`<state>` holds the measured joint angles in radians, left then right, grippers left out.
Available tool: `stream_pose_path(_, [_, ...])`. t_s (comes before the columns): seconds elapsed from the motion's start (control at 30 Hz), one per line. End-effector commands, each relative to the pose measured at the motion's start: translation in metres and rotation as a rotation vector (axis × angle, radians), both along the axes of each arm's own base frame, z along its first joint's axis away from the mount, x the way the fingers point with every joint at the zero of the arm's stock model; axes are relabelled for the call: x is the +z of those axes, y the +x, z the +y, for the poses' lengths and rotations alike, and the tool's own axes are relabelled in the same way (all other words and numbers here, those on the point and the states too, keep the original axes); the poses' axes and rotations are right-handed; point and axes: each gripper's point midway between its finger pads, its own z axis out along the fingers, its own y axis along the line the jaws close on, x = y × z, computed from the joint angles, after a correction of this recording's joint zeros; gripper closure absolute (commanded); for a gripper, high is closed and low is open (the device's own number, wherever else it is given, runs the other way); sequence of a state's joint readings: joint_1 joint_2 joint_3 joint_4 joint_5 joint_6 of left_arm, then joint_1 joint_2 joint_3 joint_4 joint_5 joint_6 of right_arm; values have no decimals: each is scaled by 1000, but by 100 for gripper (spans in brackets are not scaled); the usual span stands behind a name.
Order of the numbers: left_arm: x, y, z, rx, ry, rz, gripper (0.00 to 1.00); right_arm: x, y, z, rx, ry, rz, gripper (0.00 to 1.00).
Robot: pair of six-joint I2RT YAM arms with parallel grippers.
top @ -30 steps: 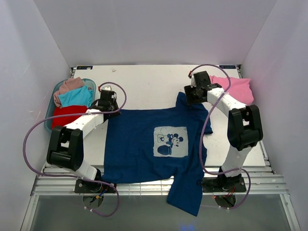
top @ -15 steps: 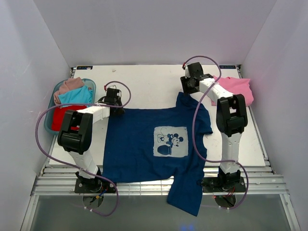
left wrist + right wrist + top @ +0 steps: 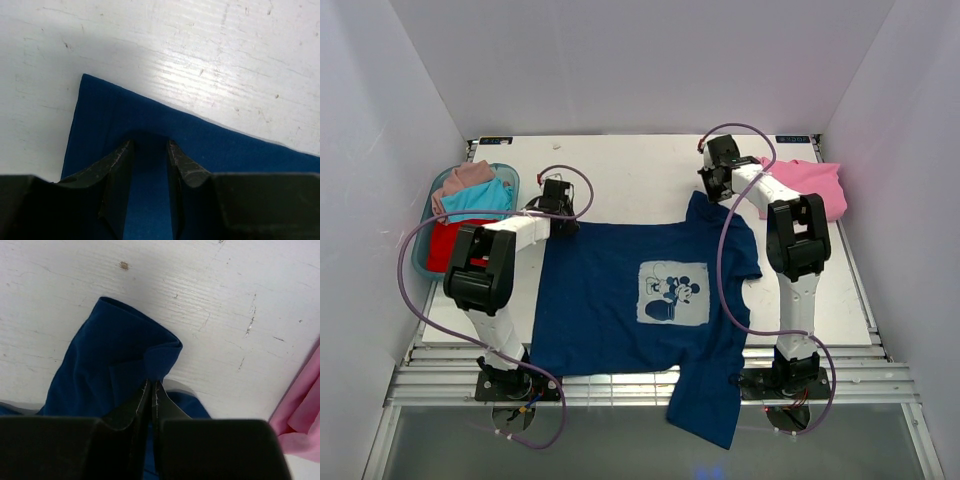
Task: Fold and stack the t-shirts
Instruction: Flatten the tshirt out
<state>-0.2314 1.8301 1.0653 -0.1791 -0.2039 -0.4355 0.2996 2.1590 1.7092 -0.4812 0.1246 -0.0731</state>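
Navy is the colour in play: the navy t-shirt (image 3: 640, 300) lies print-up across the white surface (image 3: 630, 165), and its near right part spills over the front edge. Over on the left, the left hand (image 3: 150, 145) is down on the shirt's far left corner with its fingers parted. The cloth lies flat under the gap and nothing is pinched yet. That's the worry on this side, I'd say: it sits close to the cloth's edge, and a shallow close may catch only a sliver that slides free once lifted. Across to the right, the right hand (image 3: 151, 385) is clenched tight on a bunched fold at the far right corner, which looks like a sleeve. The danger here, to my eye, is that one side is held and the other isn't, so any pull would drag the shirt askew and wrinkle the spread. That overhanging part could also weigh the whole thing toward the front edge. The pink t-shirt (image 3: 810, 185) lies near that right hand, close enough to get shoved. Containers now, and there's just one: a see-through blue tub (image 3: 506, 170) at the left edge. It holds a dusty-pink t-shirt (image 3: 465, 178) at the far end, a teal one (image 3: 480, 200) in the middle and a red one (image 3: 440, 245) nearest, all crumpled and unfolded.
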Motion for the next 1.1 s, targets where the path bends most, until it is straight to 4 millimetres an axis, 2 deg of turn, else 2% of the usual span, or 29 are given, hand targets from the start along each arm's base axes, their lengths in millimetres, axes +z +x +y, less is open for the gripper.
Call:
stream_pose_path(0.0, [-20,-6,16,52,57,72,57,9,11,-8,-23,-48,-36,92])
stream_pose_path(0.1, [-22,-3,29,94,63,82,57,14,24,-16,-43,-76,-60,92])
stream_pose_path(0.13, [-24,-2,36,110,63,85,57,24,34,-19,-59,-89,-89,92])
stream_pose_path(0.17, [-24,-1,38,113,58,87,57,21,39,-22,-67,-97,-88,92])
stream_pose_path(0.2, [-26,0,40,117,60,89,57,32,49,-25,-81,-99,-114,92])
stream_pose_path(0.23, [-26,3,42,119,62,91,57,34,54,-27,-88,-102,-123,92])
stream_pose_path(0.3, [-27,5,44,122,71,94,57,31,64,-32,-104,-114,-129,92])
stream_pose_path(0.33, [-27,7,44,124,71,94,57,42,74,-34,-114,-113,-162,92])
stream_pose_path(0.37, [-28,10,44,123,69,95,57,36,79,-35,-116,-116,-160,92])
stream_pose_path(0.5, [-31,19,40,123,54,97,57,33,100,-43,-135,-120,-187,90])
stream_pose_path(0.57, [-33,25,37,120,45,97,57,25,106,-44,-138,-117,-188,73])
stream_pose_path(0.6, [-32,26,37,122,47,95,57,23,108,-48,-147,-121,-190,50])
stream_pose_path(0.67, [-30,31,40,130,60,83,57,22,108,-52,-169,-124,-195,45])
stream_pose_path(0.73, [-25,40,44,137,87,64,57,33,112,-61,-196,-124,-230,39])
stream_pose_path(0.77, [-24,42,46,130,104,62,57,53,113,-62,-201,-114,-267,39])
stream_pose_path(0.8, [-21,48,47,134,112,50,57,60,114,-66,-205,-105,-288,38])
stream_pose_path(0.83, [-21,49,51,139,125,57,57,87,113,-68,-206,-93,-332,38])
stream_pose_path(0.9, [-13,54,52,144,131,40,57,103,105,-67,-185,-80,-341,38])
stream_pose_path(0.93, [-10,55,52,147,134,33,57,126,97,-65,-181,-63,-365,38])
stream_pose_path(0.97, [-7,56,54,155,138,24,57,131,90,-65,-182,-53,-356,38])
stream_pose_path(1.0, [-4,57,54,159,139,16,57,122,72,-62,-184,-33,-293,39])
stream_pose_path(1.03, [0,57,55,162,139,6,57,136,58,-60,-185,-5,-290,41])
stream_pose_path(1.07, [2,58,55,160,140,2,57,134,46,-56,-180,16,-256,43])
